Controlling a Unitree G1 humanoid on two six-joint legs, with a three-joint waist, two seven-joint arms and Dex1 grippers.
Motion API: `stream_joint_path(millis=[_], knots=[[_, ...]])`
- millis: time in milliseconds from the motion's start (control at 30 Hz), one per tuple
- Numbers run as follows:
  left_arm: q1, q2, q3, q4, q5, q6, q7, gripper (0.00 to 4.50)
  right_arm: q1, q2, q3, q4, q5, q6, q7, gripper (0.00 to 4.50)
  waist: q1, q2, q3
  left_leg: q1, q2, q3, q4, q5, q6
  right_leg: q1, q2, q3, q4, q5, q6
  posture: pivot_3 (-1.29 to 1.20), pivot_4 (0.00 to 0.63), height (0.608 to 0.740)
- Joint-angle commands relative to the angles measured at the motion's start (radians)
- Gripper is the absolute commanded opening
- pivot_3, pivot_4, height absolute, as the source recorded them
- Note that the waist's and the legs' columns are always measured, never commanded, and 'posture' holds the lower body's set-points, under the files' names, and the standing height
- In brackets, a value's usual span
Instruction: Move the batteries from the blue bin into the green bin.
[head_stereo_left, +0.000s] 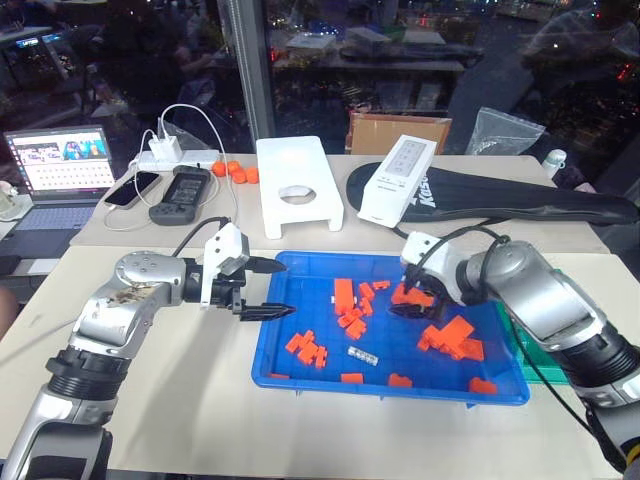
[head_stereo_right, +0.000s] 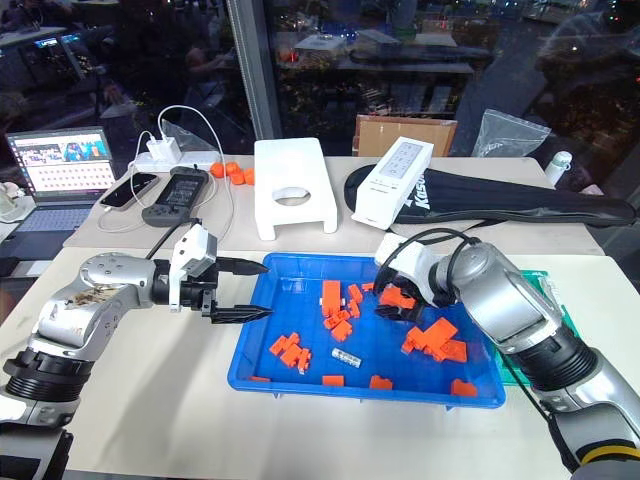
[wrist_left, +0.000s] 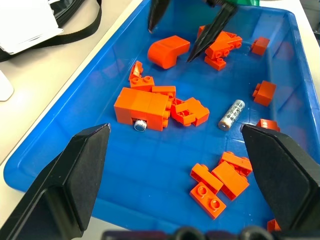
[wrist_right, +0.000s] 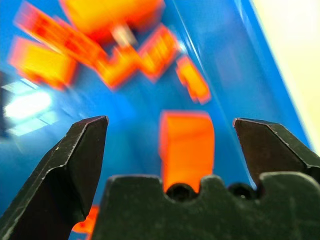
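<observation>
Batteries (wrist_left: 231, 114) lie among orange bricks (wrist_left: 142, 106) in the blue bin (head_stereo_left: 300, 372), green bin (head_stereo_left: 528, 350) at its three o'clock side, contents hidden; left tool (head_stereo_left: 268, 288) and right tool (wrist_left: 187, 27) both gape empty.

Blue bin (head_stereo_left: 300, 372) – one. Green bin (head_stereo_left: 522, 345) – one, sliver past blue bin's right edge. Batteries – two visible: one lying loose (wrist_left: 231, 114), one end-on against brick cluster (wrist_left: 139, 125). Orange bricks (wrist_left: 145, 106) – roughly twenty pieces, several clumped, exact count unclear. Grippers – two: left gripper (head_stereo_left: 268, 290), right gripper (head_stereo_left: 412, 298).

In the bin (head_stereo_left: 300, 372) 2 batteries lie among bricks (head_stereo_left: 344, 296); another bin (head_stereo_left: 532, 352) sits right.
</observation>
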Motion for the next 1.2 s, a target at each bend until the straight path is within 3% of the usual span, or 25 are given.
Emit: stream_joint_path(millis=[33, 300, 400, 733, 967, 1033, 1200], knots=[[-0.027, 0.003, 0.009, -0.010, 0.005, -0.008, -0.002, 4.50, 0.031, 0.027, 0.029, -0.104, 0.041, 0.062, 0.005, 4.46, 0.000, 0.000, 0.000, 0.000, 0.000, 0.000, 0.000, 0.000, 0.000, 0.000, 0.000, 0.000, 0.000, 0.000, 0.000, 0.00, 0.150, 0.722], [-0.020, 0.015, 0.015, -0.011, 0.002, -0.006, -0.012, 4.50, 0.098, 0.066, 0.084, -0.130, 0.049, 0.127, -0.055, 4.46, 0.001, 0.000, 0.000, 0.000, 0.000, 0.000, 0.001, 0.000, 0.000, 0.000, 0.000, 0.000, 0.000, 0.000, 0.000, 0.00, 0.150, 0.722], [-0.019, 0.017, 0.016, -0.010, 0.003, -0.008, -0.014, 4.50, 0.116, 0.069, 0.103, -0.111, 0.036, 0.127, -0.080, 3.68, -0.001, 0.000, 0.000, 0.000, 0.000, 0.000, 0.000, 0.000, 0.000, 0.000, 0.000, 0.000, 0.000, 0.000, 0.000, 0.00, 0.150, 0.722], [-0.021, 0.018, 0.015, -0.009, 0.000, -0.008, -0.020, 4.50, 0.128, 0.049, 0.108, -0.116, 0.047, 0.118, -0.091, 0.30, 0.000, 0.000, 0.000, 0.000, 0.000, 0.000, 0.000, 0.000, 0.000, 0.000, 0.000, 0.000, -0.001, 0.000, 0.000, 0.00, 0.150, 0.722], [-0.029, 0.007, 0.008, 0.002, 0.002, -0.015, -0.027, 4.50, 0.106, -0.089, -0.045, -0.134, 0.113, 0.095, -0.001, 0.25, 0.001, 0.000, 0.000, 0.000, 0.000, 0.000, 0.001, 0.000, 0.000, 0.000, 0.000, 0.000, -0.001, 0.000, 0.000, 0.00, 0.150, 0.722], [-0.033, 0.003, 0.006, 0.010, 0.004, -0.018, -0.030, 4.50, 0.103, -0.121, -0.125, -0.117, 0.135, 0.101, 0.011, 0.25, -0.001, 0.000, 0.000, 0.000, 0.000, 0.000, 0.000, 0.000, 0.000, 0.000, 0.000, 0.000, -0.001, 0.000, 0.000, 0.00, 0.150, 0.722], [-0.065, -0.029, 0.000, 0.045, -0.010, 0.016, -0.020, 4.50, 0.167, -0.326, -0.371, 0.062, 0.096, 0.061, -0.001, 0.25, 0.008, -0.001, 0.000, -0.001, -0.001, 0.000, 0.000, 0.000, 0.000, 0.001, -0.001, 0.000, -0.003, 0.000, 0.000, 0.00, 0.150, 0.722]])
